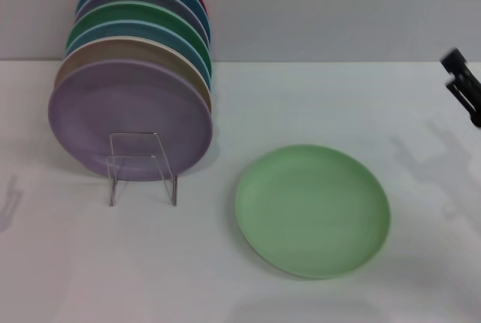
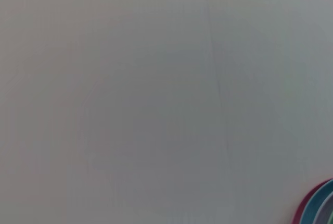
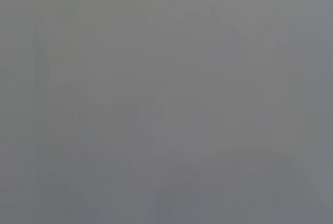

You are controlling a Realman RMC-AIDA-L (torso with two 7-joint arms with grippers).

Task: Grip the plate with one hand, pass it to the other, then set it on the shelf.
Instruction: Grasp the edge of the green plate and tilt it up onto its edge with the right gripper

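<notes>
Unmarked, the plate (image 1: 313, 210) lies flat; right gripper (image 1: 464, 86) jaws open.

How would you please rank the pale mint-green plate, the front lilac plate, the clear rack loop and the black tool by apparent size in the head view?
1-2. Front lilac round plate and pale mint-green round plate: alike.
3. Clear thin-framed rack loop.
4. Right black tool, cut off at the frame edge, so unsure.

Only a small part of the robot shows: the right tool (image 1: 462, 86) at the head view's right edge, matte black, made of slim, angular jointed segments. No cables, screws or markings can be made out on it.
</notes>
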